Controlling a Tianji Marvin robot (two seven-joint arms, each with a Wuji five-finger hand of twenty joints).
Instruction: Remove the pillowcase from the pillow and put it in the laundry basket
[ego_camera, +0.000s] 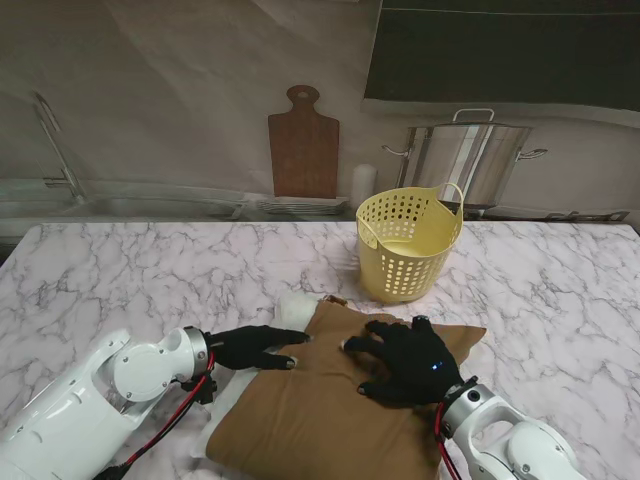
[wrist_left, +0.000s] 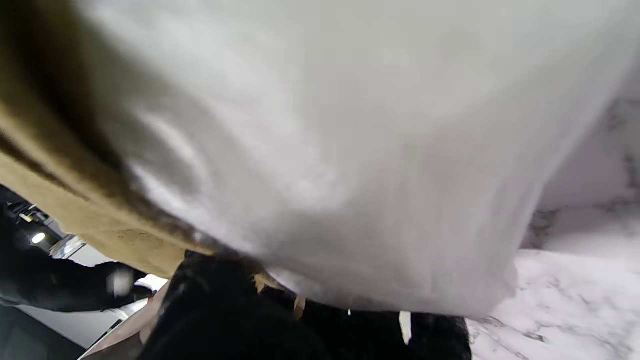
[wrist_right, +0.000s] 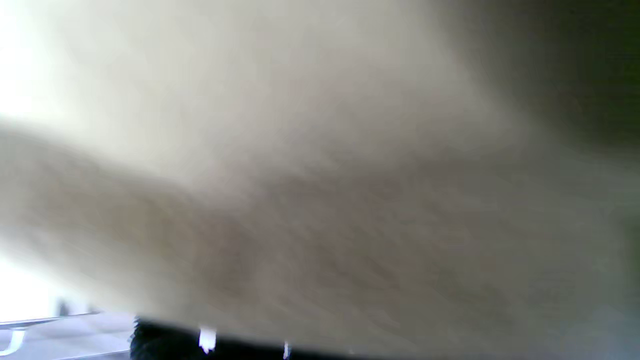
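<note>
1. Brown cloth: the pillowcase (ego_camera: 320, 410) covers most of the pillow (ego_camera: 297, 303), which lies on the marble table (ego_camera: 130, 270), near the basket (ego_camera: 407, 243) on the side nearer to me.
2. White strip of pillow pokes out of the case's open end, the end on the left (the left wrist view shows bare white filling beside the brown edge).
3. Left hand (ego_camera: 255, 347): at the case's left edge, fingers reaching onto the cloth; whether they pinch it I cannot tell.
4. Right hand (ego_camera: 405, 360): palm down on top of the case, fingers spread and pressing, gripping nothing.
5. Progress, my judgement: early. Only a strip along the left side is exposed; the case is not yet off.
6. Left to do: strip the case fully, then drop it into the basket, which looks empty.
</note>
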